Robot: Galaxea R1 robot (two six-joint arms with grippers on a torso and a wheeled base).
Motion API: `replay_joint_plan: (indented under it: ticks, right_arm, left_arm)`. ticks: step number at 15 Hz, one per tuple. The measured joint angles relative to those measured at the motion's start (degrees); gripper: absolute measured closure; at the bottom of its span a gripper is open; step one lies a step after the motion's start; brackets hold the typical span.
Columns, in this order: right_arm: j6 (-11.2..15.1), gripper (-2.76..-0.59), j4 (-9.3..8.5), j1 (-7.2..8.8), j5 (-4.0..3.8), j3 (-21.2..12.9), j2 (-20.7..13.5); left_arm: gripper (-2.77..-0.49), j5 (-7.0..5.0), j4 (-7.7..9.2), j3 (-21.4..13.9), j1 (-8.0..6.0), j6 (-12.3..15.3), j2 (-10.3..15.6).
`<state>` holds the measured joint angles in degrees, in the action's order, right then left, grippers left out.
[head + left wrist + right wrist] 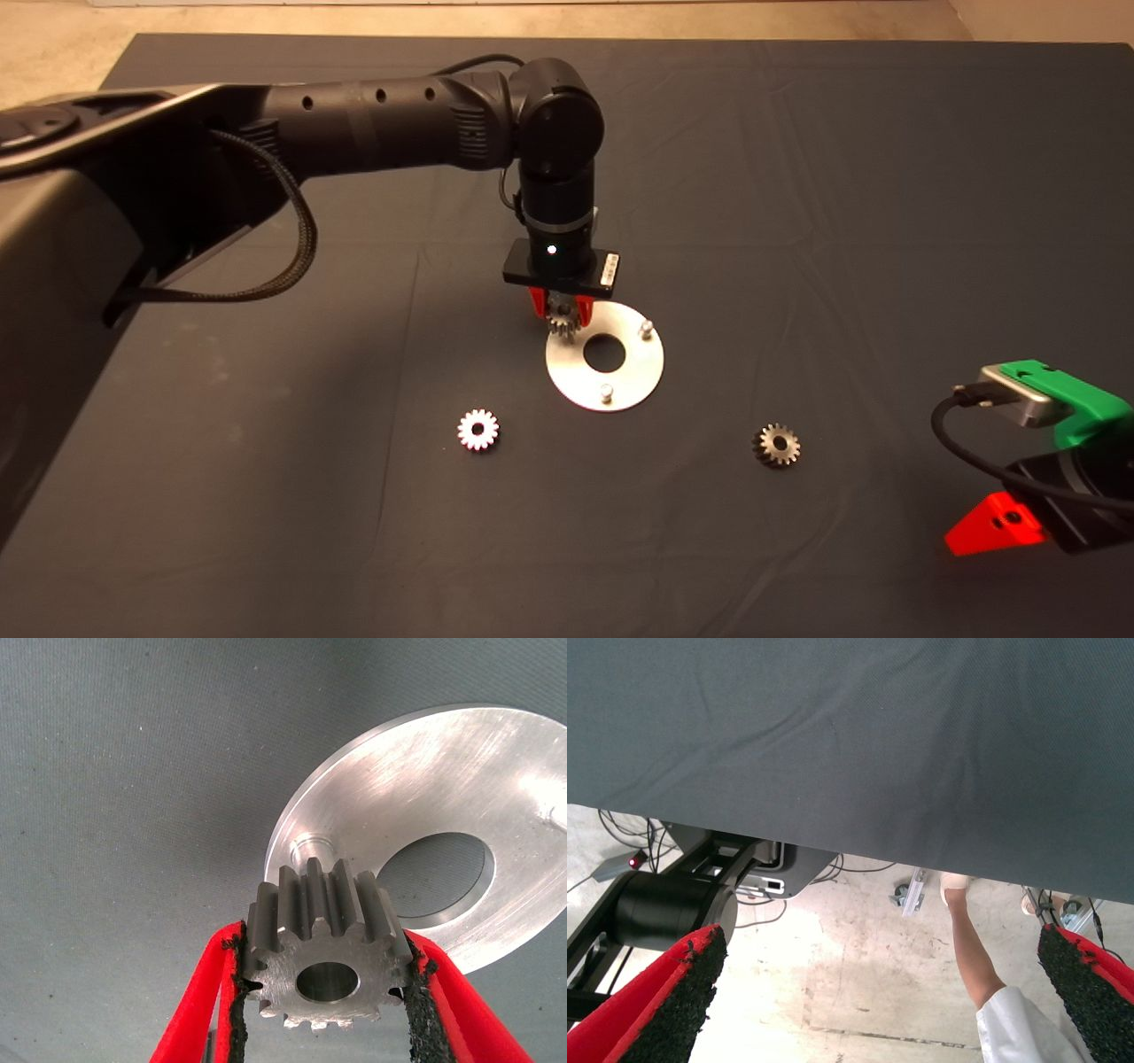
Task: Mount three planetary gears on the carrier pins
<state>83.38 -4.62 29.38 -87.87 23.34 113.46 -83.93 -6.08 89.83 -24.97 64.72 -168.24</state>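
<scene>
Above the left rim of the silver disc [605,356] we see one of the planetary gears [562,317], pinched by its toothed flanks between the two red fingers of the left gripper [561,312]. From the left wrist view that gear [326,961] sits with its round bore facing the camera, the black pads [415,1005] pressed against its teeth on either side, so the left gripper is closed on it. Just beyond the held gear, on the disc [425,788], one of the carrier pins [310,847] stands with its top bare; the gear is near it but we cannot tell whether it touches the pin.

Two more carrier pins stand on the disc, one at its far right [648,328] and one at its near edge [607,390], both without gears. A bright gear [478,430] lies flat on the dark mat [797,177] to the near left of the disc, and a darker gear [776,444] lies to its near right, each well apart from the disc.

We find the right gripper [1032,461] waiting at the lower right edge of the head view. Its wrist view shows both padded fingers [678,1001] spread wide with nothing between them, the mat's edge, the floor beyond and a person's leg [970,948].
</scene>
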Motion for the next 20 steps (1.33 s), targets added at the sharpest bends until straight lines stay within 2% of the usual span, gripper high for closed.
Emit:
replay_joint_plan:
  ticks: [7, 20]
  right_arm:
    - [0.00, -2.63, 0.00, 0.00, 0.00, 0.00, 0.01]
    - [0.02, -2.63, 0.00, 0.02, 0.00, 0.00, -0.01]
  left_arm:
    - [-0.94, 0.00, -0.13, 1.90, 0.05, -0.74, -0.01]
    - [-0.94, -0.11, -0.13, 1.10, 0.35, -0.63, -0.20]
